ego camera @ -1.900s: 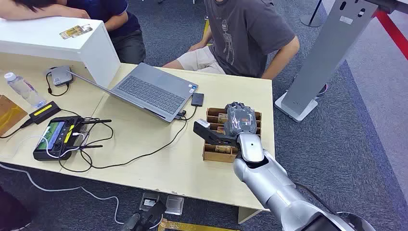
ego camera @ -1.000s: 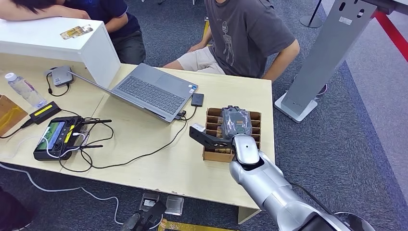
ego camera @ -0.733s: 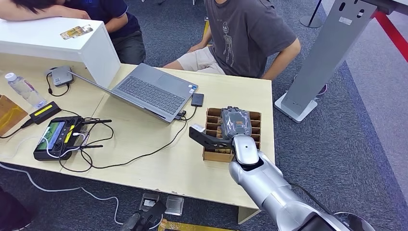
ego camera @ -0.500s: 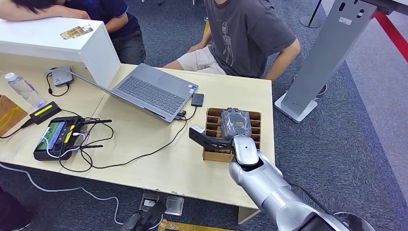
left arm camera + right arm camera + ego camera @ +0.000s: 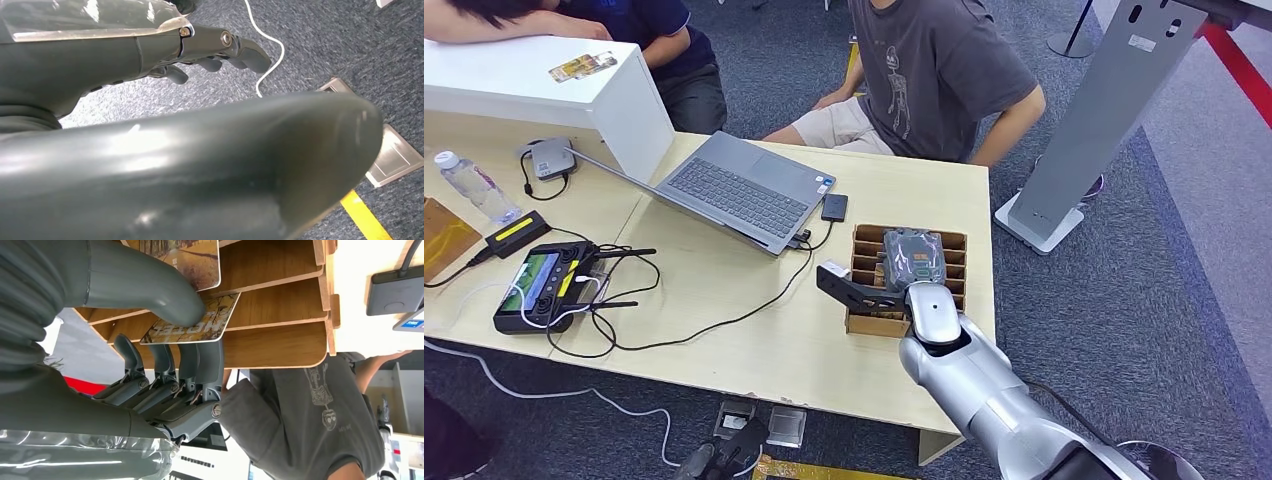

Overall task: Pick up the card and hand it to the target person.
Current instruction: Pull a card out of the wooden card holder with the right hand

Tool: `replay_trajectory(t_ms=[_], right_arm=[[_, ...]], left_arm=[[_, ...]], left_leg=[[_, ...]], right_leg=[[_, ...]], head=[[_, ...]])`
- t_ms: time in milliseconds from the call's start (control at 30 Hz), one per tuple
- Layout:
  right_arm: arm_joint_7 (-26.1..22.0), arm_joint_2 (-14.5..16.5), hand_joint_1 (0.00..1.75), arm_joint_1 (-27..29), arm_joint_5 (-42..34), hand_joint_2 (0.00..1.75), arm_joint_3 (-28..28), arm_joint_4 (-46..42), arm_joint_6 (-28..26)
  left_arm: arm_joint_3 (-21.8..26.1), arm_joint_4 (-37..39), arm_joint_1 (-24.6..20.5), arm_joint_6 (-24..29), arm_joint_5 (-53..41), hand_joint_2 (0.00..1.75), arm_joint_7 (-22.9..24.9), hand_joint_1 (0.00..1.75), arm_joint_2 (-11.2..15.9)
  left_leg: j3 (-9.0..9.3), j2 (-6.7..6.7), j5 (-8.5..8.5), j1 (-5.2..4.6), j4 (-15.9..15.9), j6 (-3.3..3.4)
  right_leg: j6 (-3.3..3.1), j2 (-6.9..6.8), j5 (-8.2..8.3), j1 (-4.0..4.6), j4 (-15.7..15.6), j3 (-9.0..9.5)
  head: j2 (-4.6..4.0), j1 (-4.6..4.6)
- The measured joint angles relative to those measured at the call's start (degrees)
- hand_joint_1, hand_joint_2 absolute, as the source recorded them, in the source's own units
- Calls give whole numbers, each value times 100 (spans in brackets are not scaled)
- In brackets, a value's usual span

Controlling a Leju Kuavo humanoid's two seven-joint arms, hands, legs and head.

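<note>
Right hand (image 5: 911, 258) sits over the wooden slotted card box (image 5: 865, 321) near the desk's (image 5: 754, 350) right front corner, thumb and fingers pinching a card (image 5: 192, 325) that sticks out of a slot, card not clear of the dividers. Another card (image 5: 185, 260) is in the adjacent slot, just beside. Left hand (image 5: 210, 50) hangs over carpet, fingers loosely curled, holding nothing. Person in grey shirt (image 5: 944, 70) seated just past the desk's far edge. Laptop (image 5: 739, 190) and cables left of the box, apart from it.
</note>
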Motion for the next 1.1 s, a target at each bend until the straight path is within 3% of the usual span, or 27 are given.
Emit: replay_trajectory(t_ms=[467, 1100], right_arm=[[-38, -58, 146, 29, -220, 175, -10, -426, -232], [308, -499, 137, 495, 31, 175, -237, -2597, -238]], left_arm=[[2, 0, 54, 20, 43, 0, -31, 0, 2], [11, 0, 125, 62, 163, 0, -100, 0, 11]], left_leg=[[-10, 0, 0, 0, 0, 0], [-15, 0, 0, 0, 1, 0]], right_leg=[[0, 0, 0, 0, 0, -10], [0, 1, 0, 0, 0, -16]], head=[[0, -1], [0, -1]])
